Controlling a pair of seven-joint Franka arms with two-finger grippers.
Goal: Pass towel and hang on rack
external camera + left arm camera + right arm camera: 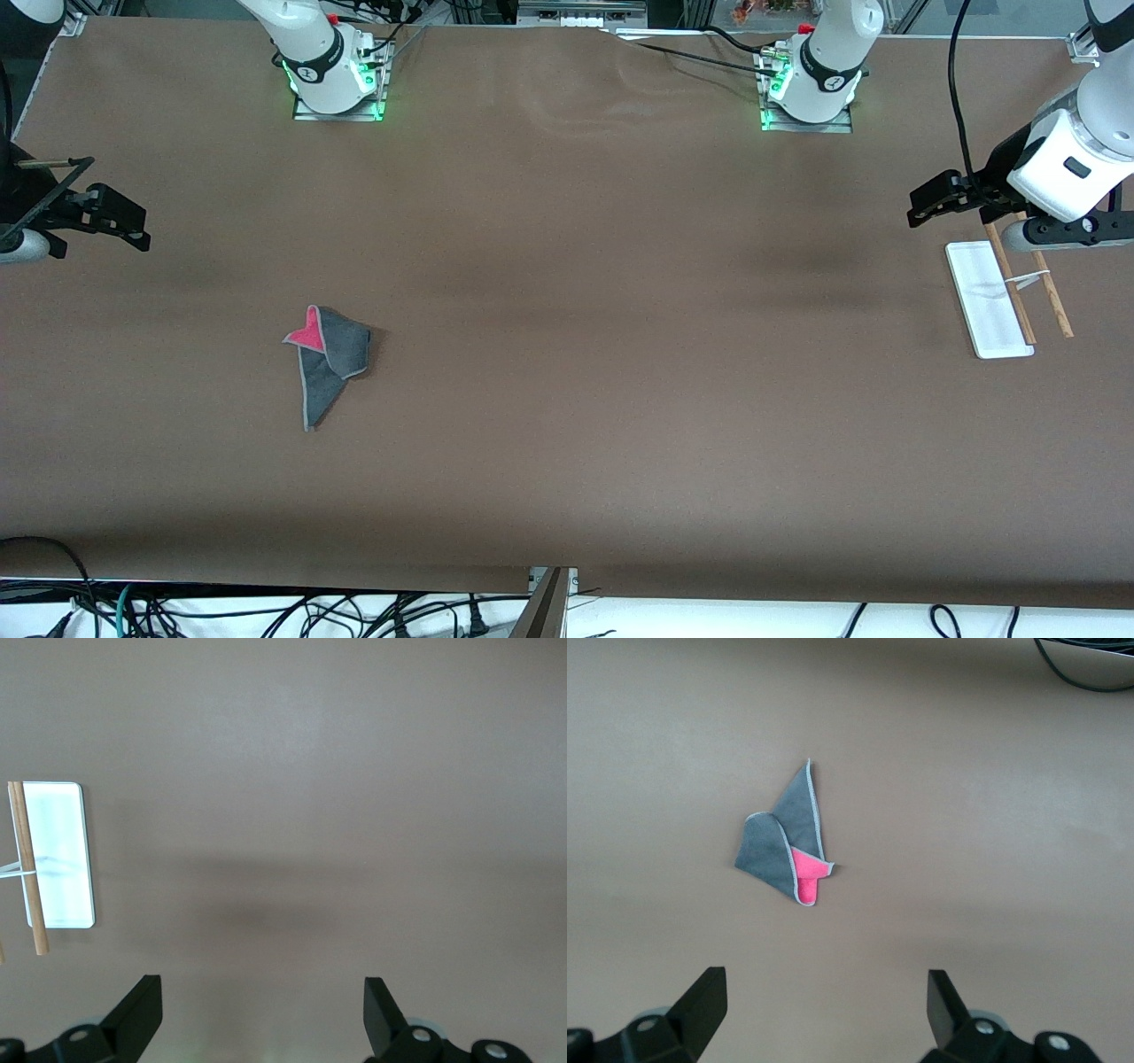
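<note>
We hold both arms up, left end effector (257, 1014) and right end effector (819, 1010) wide, since the towel (328, 361) lies ungrasped, well apart from the rack (988, 301).

A brown tabletop (567, 354) fills nearly everything, its covering smooth apart from a few shallow ripples up around twelve o'clock. Soft darker bands of shadow run across its middle. Along the edge nearest the front camera, at about six o'clock, the brown sheet meets a seam (532, 580) where two pieces join, and a grey metal strut (545, 607) pokes out just under it. Below that edge, toward seven o'clock, a tangle of black cables (266, 616) lies on a white floor (709, 620). More black cables (691, 53) trail over the tabletop's top edge around one o'clock.
</note>
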